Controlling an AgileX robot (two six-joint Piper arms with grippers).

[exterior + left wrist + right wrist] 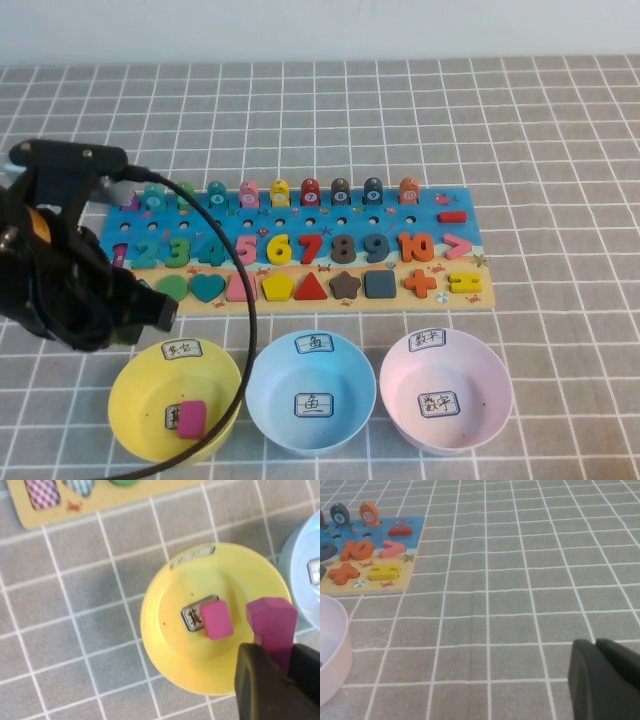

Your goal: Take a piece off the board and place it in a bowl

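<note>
My left gripper (277,652) is shut on a narrow magenta-pink piece (272,620), which sticks out past its fingertips. It hovers over the yellow bowl (170,645), toward the side nearest the light blue bowl. In the high view the left gripper (150,312) hangs between the blue board (485,290) and the yellow bowl (135,400), and the arm hides the held piece. The pale pink bowl (490,400) stands at the front right. My right gripper (597,645) is shut, low over bare cloth to the right of the board, outside the high view.
A squarish magenta block (191,419) lies in the yellow bowl. The light blue bowl (265,385) stands between the yellow and pink ones. A black cable (252,300) loops across the board's left part. The checked grey cloth (560,150) covers the table.
</note>
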